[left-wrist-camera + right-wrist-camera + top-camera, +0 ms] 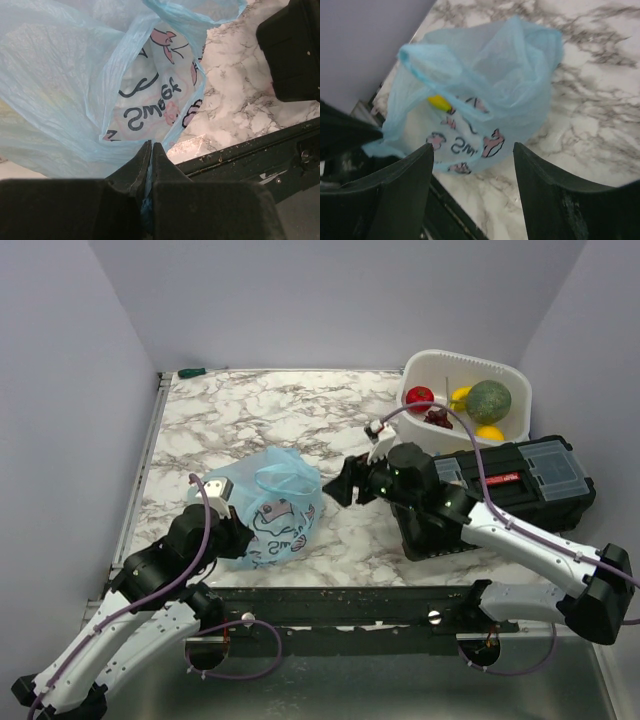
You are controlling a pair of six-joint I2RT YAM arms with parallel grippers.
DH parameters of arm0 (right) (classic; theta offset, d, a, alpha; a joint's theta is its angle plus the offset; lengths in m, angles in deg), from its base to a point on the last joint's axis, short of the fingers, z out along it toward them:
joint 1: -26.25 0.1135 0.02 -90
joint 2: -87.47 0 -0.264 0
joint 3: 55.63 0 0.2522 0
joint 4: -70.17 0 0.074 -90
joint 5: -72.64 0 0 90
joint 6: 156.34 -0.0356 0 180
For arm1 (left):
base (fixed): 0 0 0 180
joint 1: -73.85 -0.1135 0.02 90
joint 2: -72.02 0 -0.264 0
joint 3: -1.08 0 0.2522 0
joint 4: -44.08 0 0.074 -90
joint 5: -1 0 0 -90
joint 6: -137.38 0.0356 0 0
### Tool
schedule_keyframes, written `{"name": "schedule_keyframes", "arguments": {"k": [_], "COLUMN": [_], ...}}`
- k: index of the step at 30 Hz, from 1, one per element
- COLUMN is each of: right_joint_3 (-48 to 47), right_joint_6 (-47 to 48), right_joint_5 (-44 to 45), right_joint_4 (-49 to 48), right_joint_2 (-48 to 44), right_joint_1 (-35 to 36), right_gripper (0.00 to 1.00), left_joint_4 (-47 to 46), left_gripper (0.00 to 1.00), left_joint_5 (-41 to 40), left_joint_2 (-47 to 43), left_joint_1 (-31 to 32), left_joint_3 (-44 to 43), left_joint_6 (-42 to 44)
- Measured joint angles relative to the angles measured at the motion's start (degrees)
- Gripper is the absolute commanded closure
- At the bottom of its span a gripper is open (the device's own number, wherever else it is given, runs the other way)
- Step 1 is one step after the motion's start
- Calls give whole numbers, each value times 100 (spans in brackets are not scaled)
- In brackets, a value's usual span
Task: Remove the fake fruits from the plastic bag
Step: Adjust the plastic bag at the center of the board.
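The light-blue plastic bag (pixel 272 502) with pink cartoon print stands on the marble table at front left. My left gripper (pixel 236 538) is shut on the bag's lower film; the wrist view shows blue film pinched between the fingers of that gripper (pixel 151 144), with the bag (pixel 75 85) just ahead. My right gripper (pixel 341 483) is open and empty just right of the bag; in its wrist view, that gripper (pixel 472 146) faces the bag (pixel 485 95). A yellow fruit (pixel 439 102) shows through the film. A red tomato (pixel 420 395), green melon (pixel 489 400), dark grapes (pixel 438 418) and yellow fruits (pixel 461 397) lie in the white tub.
The white tub (pixel 515 375) stands at back right. A black toolbox (pixel 520 480) lies under my right arm. A black rail (pixel 340 605) runs along the near table edge. A small green object (pixel 191 372) sits at the back left corner.
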Motion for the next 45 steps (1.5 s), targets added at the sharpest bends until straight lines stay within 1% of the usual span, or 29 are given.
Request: {"name": "schedule_keyframes", "arguments": {"k": [4, 7, 10, 14, 15, 16, 18, 19, 20, 24, 26, 27, 31, 32, 34, 35, 39, 43, 45], "right_joint_3": [516, 745, 780, 719, 678, 658, 654, 654, 654, 625, 544, 485, 111, -31, -426, -651, -1558, -2253, -2693], "right_joint_6": [177, 238, 238, 234, 234, 234, 236, 240, 256, 396, 485, 531, 693, 723, 796, 835, 944, 1027, 1097], "right_joint_5": [-326, -479, -564, -767, -817, -850, -874, -874, -872, -824, -811, -811, -748, -732, -730, -732, -732, -680, -542], "right_joint_4": [22, 59, 35, -129, -146, -188, -232, -234, -251, -254, -245, -240, -243, -240, -234, -232, -33, 286, 448], "right_joint_2": [-348, -435, -380, -114, -4, 87, 175, 181, 179, 175, 190, 208, 413, 527, 861, 1071, 1853, 2243, 2435], "right_joint_1": [588, 669, 667, 664, 667, 669, 671, 680, 680, 680, 680, 680, 680, 680, 680, 680, 680, 680, 680], "right_gripper": [32, 32, 32, 32, 32, 32, 32, 33, 32, 32, 33, 33, 33, 35, 43, 45, 45, 44, 41], "left_joint_4": [9, -229, -538, -778, -857, -927, -1045, -1119, -1193, -933, -658, -509, -238, -212, -203, -199, -149, -52, 31], "left_gripper": [100, 100, 100, 100, 100, 100, 100, 100, 100, 100, 100, 100, 100, 100, 100, 100, 100, 100, 100], "left_joint_5": [61, 168, 437, 1019, 1115, 1193, 1296, 1338, 1390, 1626, 1727, 1755, 1773, 1749, 1639, 1550, 1283, 817, 654], "left_joint_2": [280, 599, 1270, 2400, 2553, 2603, 2481, 2308, 2041, 1272, 981, 868, 350, 271, 214, 243, 623, 1241, 1561], "left_joint_1": [0, 0, 0, 0, 0, 0, 0, 0, 0, 0, 0, 0, 0, 0, 0, 0, 0, -44, -238], "left_joint_3": [-348, -815, -1650, -3185, -3357, -3390, -3093, -2747, -2166, -612, -142, -57, -212, -321, -562, -710, -1226, -1770, -2083], "left_joint_6": [136, 363, 702, 997, 1021, 1023, 981, 918, 813, 452, 289, 232, 170, 181, 240, 295, 570, 909, 1132]}}
